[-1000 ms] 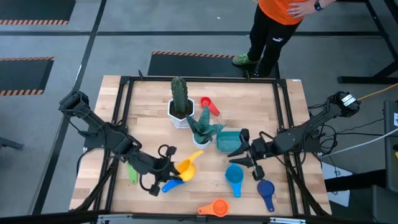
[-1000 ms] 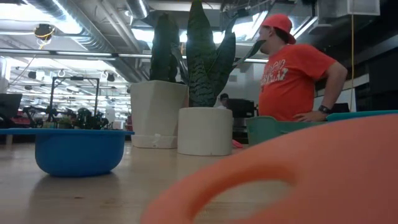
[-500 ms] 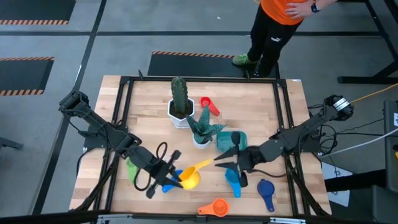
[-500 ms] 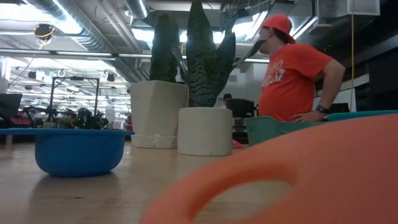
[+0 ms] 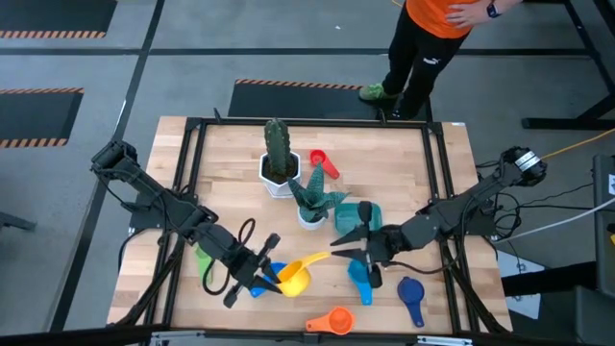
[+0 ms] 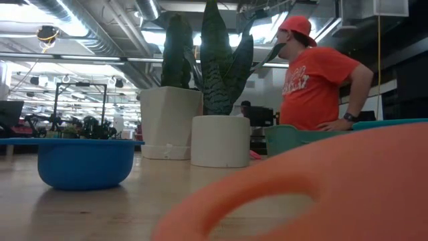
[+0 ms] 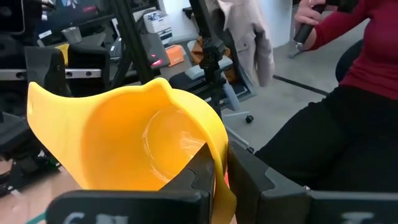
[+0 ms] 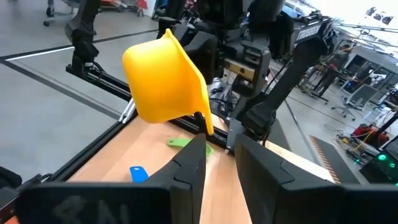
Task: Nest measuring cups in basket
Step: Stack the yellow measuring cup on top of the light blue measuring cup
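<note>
The yellow measuring cup hangs above the table's near middle, and my left gripper is shut on its bowl. Its flat handle points toward the table's right. My right gripper stands level at the handle's free end, a narrow gap between its fingers. The teal basket stands just beyond it, toward the far side. A blue cup, a dark blue cup, an orange cup, a green cup and a red cup lie on the table. My left gripper pinches the yellow cup's bowl wall at the rim, one finger inside the bowl and one outside. It comes nearly level from the table's left. The cup is lifted clear, its bowl tipped on its side. My right gripper has the handle's free end at its fingertips; whether it touches the handle I cannot tell.
A white pot with a cactus and a white pot with a snake plant stand at the far middle, close to the basket. A small blue cup lies under my left gripper. A person in orange stands beyond the far edge.
My right gripper has left the basket's side, gone toward the table's left and near edge to the yellow cup's handle, and rolled. My left gripper has rolled with the cup; the bowl has shifted a little toward the near edge and the handle has swung toward the right.
</note>
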Robot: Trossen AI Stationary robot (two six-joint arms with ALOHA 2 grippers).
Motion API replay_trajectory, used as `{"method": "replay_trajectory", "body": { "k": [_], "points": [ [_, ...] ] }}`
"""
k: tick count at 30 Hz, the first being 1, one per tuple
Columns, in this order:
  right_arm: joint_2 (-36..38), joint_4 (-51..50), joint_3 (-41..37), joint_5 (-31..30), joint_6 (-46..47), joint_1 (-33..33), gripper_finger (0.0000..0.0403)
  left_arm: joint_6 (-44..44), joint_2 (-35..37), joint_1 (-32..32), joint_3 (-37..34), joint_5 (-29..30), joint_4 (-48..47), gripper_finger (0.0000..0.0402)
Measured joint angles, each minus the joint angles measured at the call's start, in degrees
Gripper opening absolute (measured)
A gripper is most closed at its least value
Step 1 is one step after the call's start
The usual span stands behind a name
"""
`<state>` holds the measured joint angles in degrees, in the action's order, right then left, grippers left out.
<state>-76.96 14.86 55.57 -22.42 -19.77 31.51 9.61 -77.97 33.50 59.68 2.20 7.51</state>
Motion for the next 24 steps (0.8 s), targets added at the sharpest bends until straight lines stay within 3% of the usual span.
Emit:
{"method": "replay_trajectory", "body": {
  "k": [8,14,24],
  "points": [
    [-0.03,0.81,-0.02,0.22,0.26,-0.55,0.0092,0.07,-0.02,0.0,0.0,0.0,0.36,0.0035],
    [-0.58,2.94,-0.02,6.97,0.42,-1.4,0.0092,0.09,-0.02,0.0,0.0,0.0,0.35,0.0025],
    [-5.28,9.74,-0.05,6.92,-0.3,-1.4,0.0092,0.04,-0.02,0.04,0.0,-0.22,0.26,0.0032]
  ]
}}
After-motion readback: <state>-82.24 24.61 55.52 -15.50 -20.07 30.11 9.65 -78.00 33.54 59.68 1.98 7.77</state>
